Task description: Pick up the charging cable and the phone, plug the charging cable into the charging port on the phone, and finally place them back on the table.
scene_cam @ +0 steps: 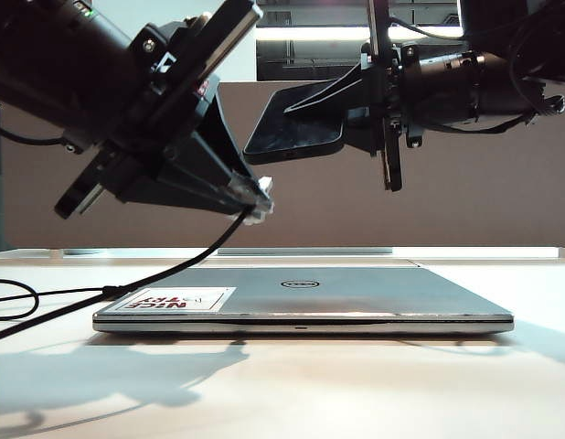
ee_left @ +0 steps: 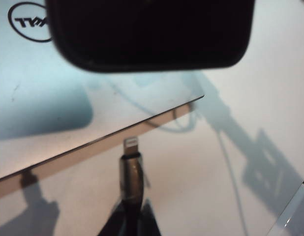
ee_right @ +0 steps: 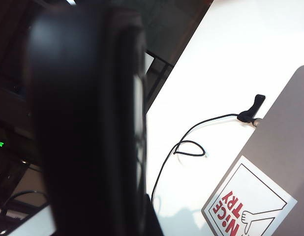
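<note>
Dell laptop [scene_cam: 301,302] low centre on tabletop [scene_cam: 282,393]. Left hand [scene_cam: 255,199] clamped on charging cable [scene_cam: 173,261], right hand [scene_cam: 305,105] on phone [scene_cam: 292,137]; aloft, apart. Next: align plug [ee_left: 131,144] with port.

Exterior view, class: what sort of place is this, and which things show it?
Probably an office or lab workstation: a white table, a closed silver Dell laptop on it, a grey-brown divider panel behind, and ceiling strip lighting beyond.

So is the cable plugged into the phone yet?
Not yet: the charging cable plug, in the left gripper, sits short of the phone in the right gripper.
</note>
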`<action>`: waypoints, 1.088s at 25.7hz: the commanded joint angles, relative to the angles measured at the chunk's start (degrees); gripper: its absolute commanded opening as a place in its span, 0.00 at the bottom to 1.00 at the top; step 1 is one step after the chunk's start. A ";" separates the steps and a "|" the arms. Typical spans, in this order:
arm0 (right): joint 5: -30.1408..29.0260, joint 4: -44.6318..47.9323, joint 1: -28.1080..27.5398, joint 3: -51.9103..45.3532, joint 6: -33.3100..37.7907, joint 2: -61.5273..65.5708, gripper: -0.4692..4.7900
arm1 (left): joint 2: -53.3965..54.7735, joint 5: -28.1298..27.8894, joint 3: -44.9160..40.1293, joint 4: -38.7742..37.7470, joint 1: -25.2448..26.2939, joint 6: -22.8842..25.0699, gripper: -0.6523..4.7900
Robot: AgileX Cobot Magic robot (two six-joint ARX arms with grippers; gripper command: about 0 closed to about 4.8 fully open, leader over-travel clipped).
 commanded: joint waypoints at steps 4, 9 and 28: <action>0.85 4.00 0.87 -0.04 2.69 0.63 0.08 | -0.20 0.15 0.00 1.53 -0.15 -2.12 0.11; 0.81 3.98 1.31 -0.37 5.18 0.70 0.08 | -0.20 0.15 0.00 1.60 -0.15 -2.80 0.11; 0.26 3.34 2.51 -0.44 5.81 2.78 0.08 | -0.17 0.13 0.00 2.03 -0.13 -2.71 0.11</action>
